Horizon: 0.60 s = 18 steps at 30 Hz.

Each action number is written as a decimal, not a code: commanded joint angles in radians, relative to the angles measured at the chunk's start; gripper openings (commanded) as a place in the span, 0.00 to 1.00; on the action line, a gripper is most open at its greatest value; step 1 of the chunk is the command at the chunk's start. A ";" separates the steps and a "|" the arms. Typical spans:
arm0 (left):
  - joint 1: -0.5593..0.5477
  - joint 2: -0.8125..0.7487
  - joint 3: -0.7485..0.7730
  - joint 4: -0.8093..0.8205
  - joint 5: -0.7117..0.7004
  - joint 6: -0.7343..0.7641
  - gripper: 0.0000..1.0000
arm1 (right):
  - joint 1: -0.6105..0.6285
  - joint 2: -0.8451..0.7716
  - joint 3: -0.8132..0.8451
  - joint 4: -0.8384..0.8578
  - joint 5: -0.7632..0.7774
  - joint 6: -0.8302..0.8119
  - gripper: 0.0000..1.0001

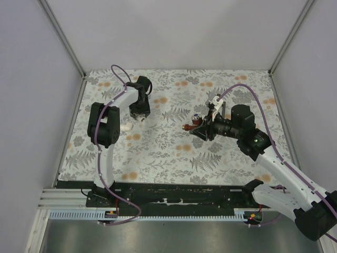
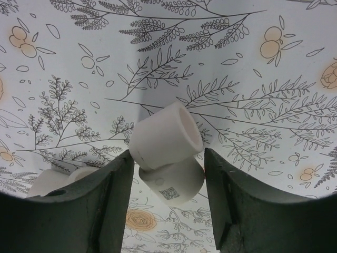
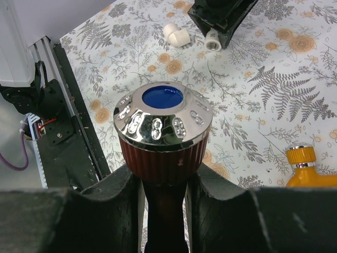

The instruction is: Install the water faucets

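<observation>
Right fingers point(image 3: 105, 211) were clenched on the reddish-brown faucet point(image 3: 160, 158), one finger each side of its ribbed body just under the knob. The knob faced the wrist camera: chrome cap point(image 3: 158, 124) with a blue disc point(image 3: 162, 97) in the centre. The cap had embossed marks round its rim, but glare left them unreadable.

In the top view that faucet point(image 1: 192, 124) sat at the tip of the right arm, right of bench point(image 1: 168, 153) centre and well apart from the left arm. It was held clear of the floral bench cover.

Orange faucet point(image 3: 308, 176) showed at the lower right edge of the right wrist view, near the held one. Its ribbed knob had a silver top, and the lower part was cut off by the finger.

Left fingers point(image 2: 105, 211) straddled a white elbow fitting point(image 2: 166, 139) lying on the bench at the back left. Both fingers sat right at the fitting's sides. Couldn't tell whether they were pressing on it or just short of contact.

The elbow's nearer socket carried a small square code sticker point(image 2: 169, 193), QR-type, too small to read. A second white fitting point(image 2: 52, 182) lay just beside it, partly hidden behind one of the left fingers. From the right wrist view both white fittings showed at the far side of the bench, one between the left fingers and the other loose next to them.
</observation>
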 commanded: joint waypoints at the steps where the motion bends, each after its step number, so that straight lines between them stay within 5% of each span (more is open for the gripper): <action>1: 0.001 0.025 0.025 -0.013 0.013 0.029 0.61 | 0.000 -0.004 -0.003 0.053 -0.009 -0.011 0.00; 4: 0.001 0.032 0.028 -0.007 0.001 0.023 0.61 | 0.000 -0.004 -0.004 0.054 -0.010 -0.011 0.00; 9: 0.007 0.019 0.028 -0.002 -0.008 0.012 0.81 | 0.001 -0.004 -0.004 0.053 -0.009 -0.011 0.00; 18: 0.021 0.038 0.031 0.014 0.012 0.015 0.70 | 0.000 0.000 -0.004 0.053 -0.009 -0.012 0.00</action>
